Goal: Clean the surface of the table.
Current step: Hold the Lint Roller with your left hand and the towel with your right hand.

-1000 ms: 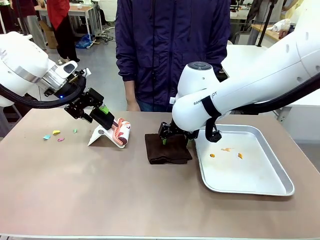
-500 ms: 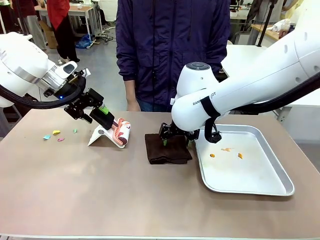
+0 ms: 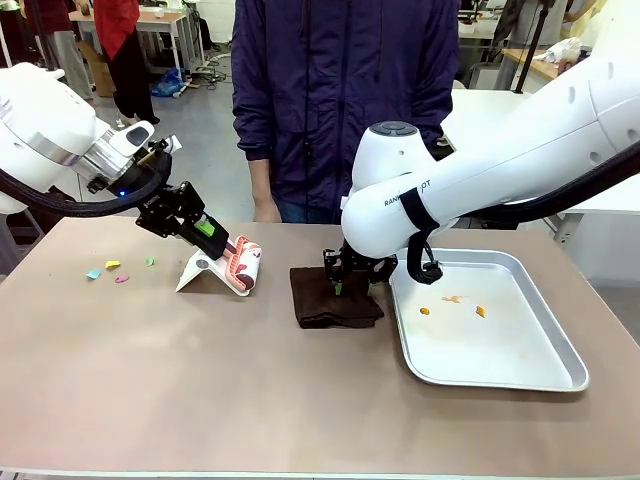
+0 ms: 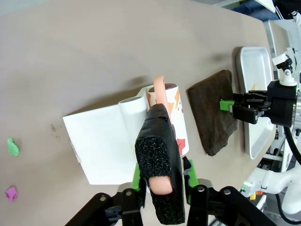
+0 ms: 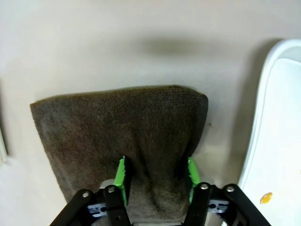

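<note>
The brownish table (image 3: 200,380) carries small coloured scraps (image 3: 110,270) at its far left. A roller (image 3: 243,265) with a pink-patterned drum rests on a white wedge stand (image 3: 200,272). My left gripper (image 3: 205,228) is shut on its black foam handle (image 4: 160,174), green pads on both sides. A dark brown cloth (image 3: 330,300) lies at the table's middle. My right gripper (image 3: 340,285) points down and is shut on a raised fold of the cloth (image 5: 117,127) at its far edge. The wrist view shows the green pads (image 5: 121,179) pinching that fold.
A silver tray (image 3: 560,370) with a few orange bits sits right of the cloth, its rim (image 5: 263,117) close to my right gripper. A person in a dark jacket (image 3: 340,100) stands at the far edge. Green (image 4: 12,147) and magenta (image 4: 10,193) scraps lie left of the stand.
Both grippers have closed: the left onto the roller's handle, the right onto a fold of the brown cloth. The arms have barely shifted.
</note>
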You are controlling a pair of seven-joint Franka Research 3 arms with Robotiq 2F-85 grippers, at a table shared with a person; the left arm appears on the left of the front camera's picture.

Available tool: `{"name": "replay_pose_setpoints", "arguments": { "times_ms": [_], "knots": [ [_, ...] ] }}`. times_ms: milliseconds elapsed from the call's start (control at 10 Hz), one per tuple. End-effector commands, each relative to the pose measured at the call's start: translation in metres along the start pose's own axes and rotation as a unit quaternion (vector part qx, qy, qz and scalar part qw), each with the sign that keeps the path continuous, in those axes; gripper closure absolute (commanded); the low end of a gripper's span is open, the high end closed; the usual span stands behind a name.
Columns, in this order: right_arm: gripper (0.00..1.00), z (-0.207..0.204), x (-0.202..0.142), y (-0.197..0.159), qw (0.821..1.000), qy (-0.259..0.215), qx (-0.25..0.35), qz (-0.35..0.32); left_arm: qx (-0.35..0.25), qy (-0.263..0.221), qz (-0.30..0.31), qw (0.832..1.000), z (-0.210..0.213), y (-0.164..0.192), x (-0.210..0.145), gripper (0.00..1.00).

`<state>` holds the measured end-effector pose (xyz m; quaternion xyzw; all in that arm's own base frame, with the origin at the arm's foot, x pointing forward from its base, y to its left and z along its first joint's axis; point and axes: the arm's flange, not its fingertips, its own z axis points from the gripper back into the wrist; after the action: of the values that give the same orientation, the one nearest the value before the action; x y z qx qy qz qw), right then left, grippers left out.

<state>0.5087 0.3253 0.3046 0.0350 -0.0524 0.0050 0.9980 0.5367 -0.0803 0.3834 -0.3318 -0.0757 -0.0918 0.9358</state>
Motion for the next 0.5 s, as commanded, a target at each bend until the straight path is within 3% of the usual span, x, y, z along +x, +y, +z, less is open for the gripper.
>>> {"name": "replay_pose_setpoints", "arguments": {
  "times_ms": [0,200,400],
  "knots": [
    [0.84,-0.0054,0.002,0.0053,1.0,0.008,0.002,-0.01,-0.002,-0.01,0.005,1.0,0.0001,-0.0052,-0.0038,0.97],
    [1.0,-0.0059,0.0022,0.0052,1.0,0.01,0.007,-0.01,-0.003,-0.013,0.007,1.0,-0.0001,-0.0056,-0.004,1.0],
    [1.0,-0.007,0.002,0.0042,1.0,0.012,0.011,-0.01,-0.007,-0.018,0.004,1.0,0.0029,-0.0076,-0.0052,1.0]
  ]
}}
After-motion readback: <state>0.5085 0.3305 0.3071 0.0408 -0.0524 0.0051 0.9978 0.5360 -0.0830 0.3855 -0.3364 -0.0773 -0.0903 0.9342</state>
